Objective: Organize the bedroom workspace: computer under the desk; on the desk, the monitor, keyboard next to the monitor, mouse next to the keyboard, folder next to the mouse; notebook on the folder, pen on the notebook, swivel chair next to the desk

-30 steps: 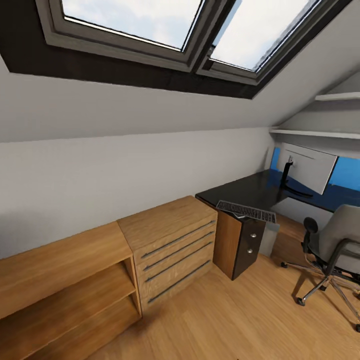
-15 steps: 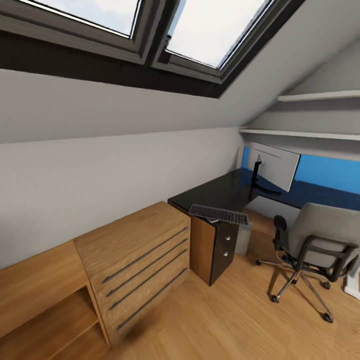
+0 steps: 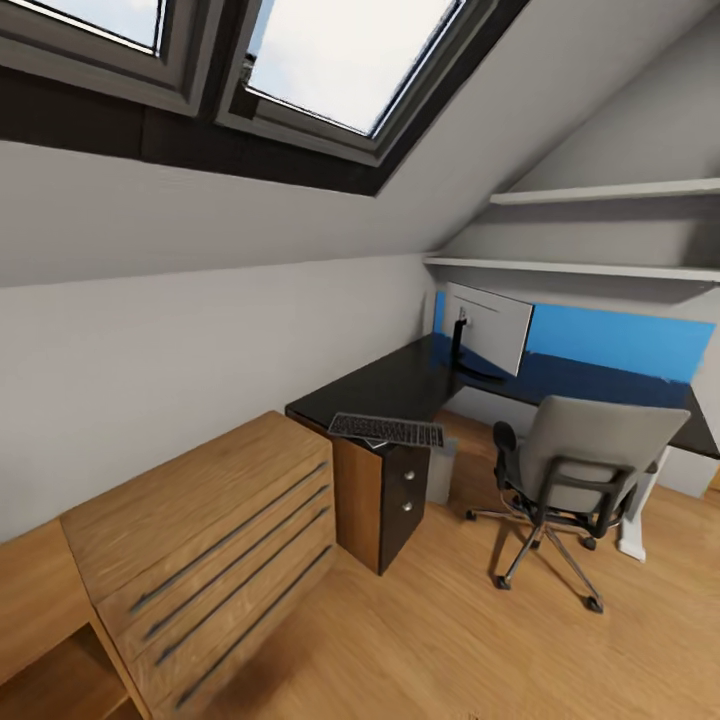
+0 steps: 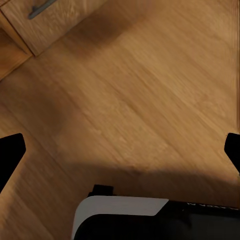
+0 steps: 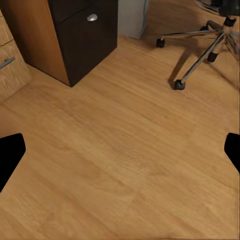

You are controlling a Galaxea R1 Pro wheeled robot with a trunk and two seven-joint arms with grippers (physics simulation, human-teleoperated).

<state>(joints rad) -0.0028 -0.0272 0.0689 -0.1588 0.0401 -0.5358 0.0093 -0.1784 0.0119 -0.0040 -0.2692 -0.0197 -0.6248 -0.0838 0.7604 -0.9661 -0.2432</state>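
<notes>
The black desk (image 3: 395, 382) runs along the sloped wall into the far corner. On it stands the monitor (image 3: 489, 326), seen from behind. The keyboard (image 3: 386, 430) lies at the desk's near end, over the drawer pedestal (image 3: 402, 496). The grey computer (image 3: 441, 470) stands on the floor under the desk, beside the pedestal (image 5: 85, 35). The swivel chair (image 3: 585, 450) faces the desk with its back to me, hiding its seat. The folder, mouse, notebook and pen are out of view. My left gripper (image 4: 121, 152) and right gripper (image 5: 121, 152) hang open over bare wood floor.
A light-wood drawer chest (image 3: 200, 530) stands against the wall left of the desk. Two white wall shelves (image 3: 590, 268) and a blue panel (image 3: 620, 342) sit above the desk. The chair's star base (image 5: 200, 55) spreads over the floor near the computer (image 5: 132, 17).
The head camera has swung right, so the whole picture slid left. Desk, monitor and chair now sit nearer the middle, and the things themselves have not moved.
</notes>
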